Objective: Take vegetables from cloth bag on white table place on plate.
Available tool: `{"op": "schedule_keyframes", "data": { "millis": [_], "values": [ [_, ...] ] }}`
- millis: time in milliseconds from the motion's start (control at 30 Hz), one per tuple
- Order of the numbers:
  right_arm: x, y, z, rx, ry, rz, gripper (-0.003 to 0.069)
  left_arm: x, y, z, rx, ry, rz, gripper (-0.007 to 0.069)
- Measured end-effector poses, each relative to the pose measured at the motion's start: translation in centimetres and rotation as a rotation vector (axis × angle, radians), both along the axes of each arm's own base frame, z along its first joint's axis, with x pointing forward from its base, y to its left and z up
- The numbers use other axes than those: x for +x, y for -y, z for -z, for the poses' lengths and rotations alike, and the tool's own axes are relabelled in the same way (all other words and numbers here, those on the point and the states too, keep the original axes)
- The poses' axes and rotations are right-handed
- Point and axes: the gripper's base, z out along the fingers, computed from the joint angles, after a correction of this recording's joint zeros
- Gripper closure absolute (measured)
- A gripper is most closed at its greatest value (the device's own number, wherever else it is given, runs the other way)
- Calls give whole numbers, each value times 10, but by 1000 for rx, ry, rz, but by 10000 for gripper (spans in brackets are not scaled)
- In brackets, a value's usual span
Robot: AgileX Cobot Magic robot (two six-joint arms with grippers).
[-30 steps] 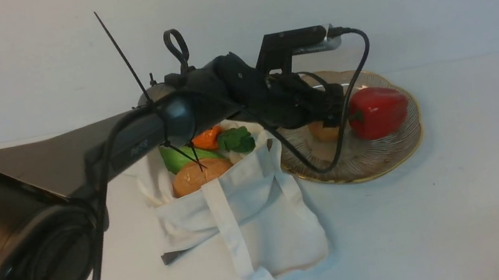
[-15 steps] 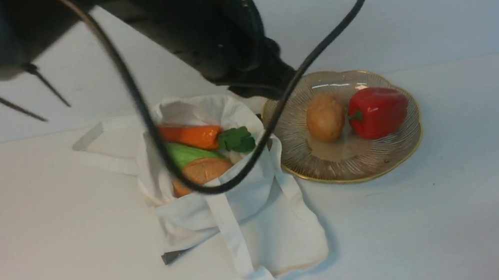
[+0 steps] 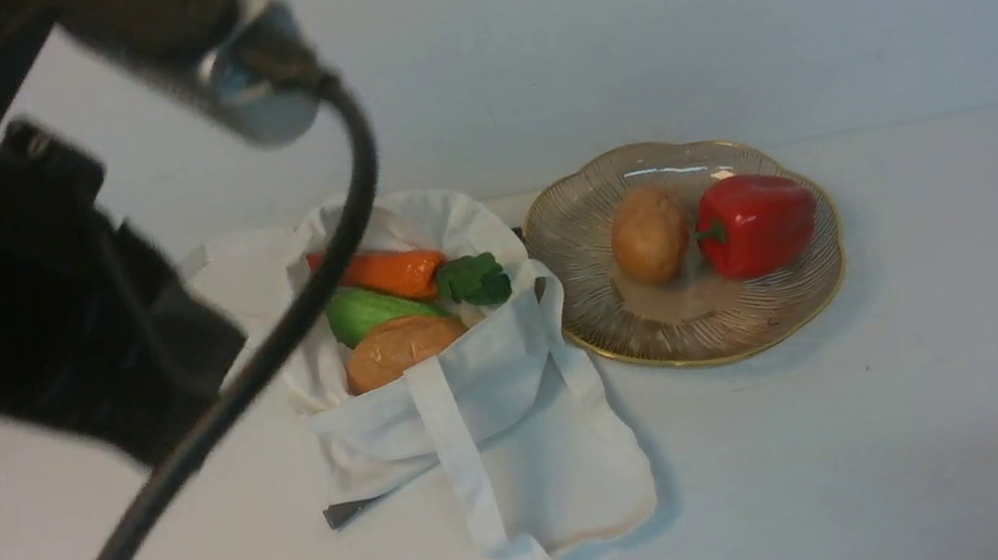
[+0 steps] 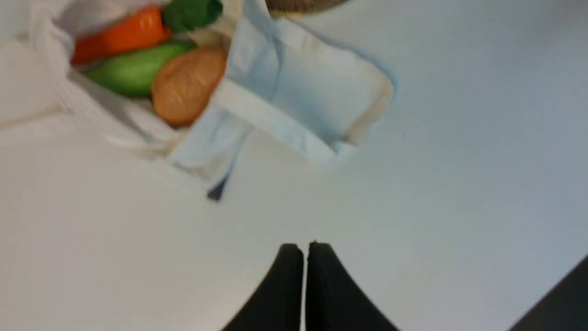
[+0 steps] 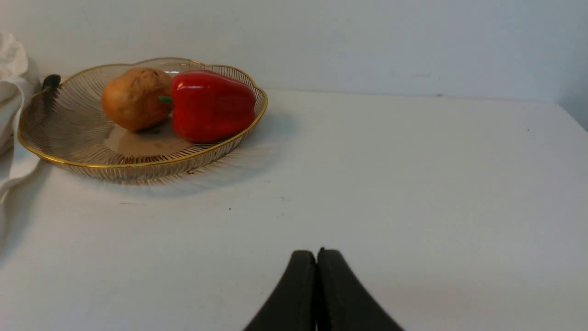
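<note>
Carrot (image 3: 392,276), gourd (image 3: 362,311), potato (image 3: 399,349) lying in cloth bag (image 3: 525,438) just beside plate (image 3: 766,301); left fingers (image 4: 282,285) and right fingers (image 5: 298,294) pressed together, empty; hazard: slack canvas may snag a reaching finger, dragging bag against plate.

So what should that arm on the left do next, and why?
Probably keep the left gripper shut and draw the arm back, away from the cloth bag: its jaws are shut on nothing and it is already moving away, though a tan potato, a green gourd and a carrot lie inside, while the plate holds only a second potato and a red pepper.
</note>
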Motion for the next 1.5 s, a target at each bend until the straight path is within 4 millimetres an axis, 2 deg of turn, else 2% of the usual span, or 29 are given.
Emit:
{"op": "schedule_keyframes", "data": {
  "millis": [67,267,433,533,600,767,1500],
  "values": [
    [0,0,0,0,0,0,673,-24,-14,25,-21,-23,-37,629],
    [0,0,0,0,0,0,673,-68,-37,75,-195,51,-115,629],
    [0,0,0,0,0,0,673,-87,-48,101,-338,180,-137,629],
    [0,0,0,0,0,0,673,-95,-55,116,-445,325,-154,629],
    [0,0,0,0,0,0,673,-99,-58,120,-497,407,-160,629],
    [0,0,0,0,0,0,673,-102,-62,112,-588,535,-166,629],
    [0,0,0,0,0,0,673,-102,-63,112,-574,552,-163,629]
  ]
}}
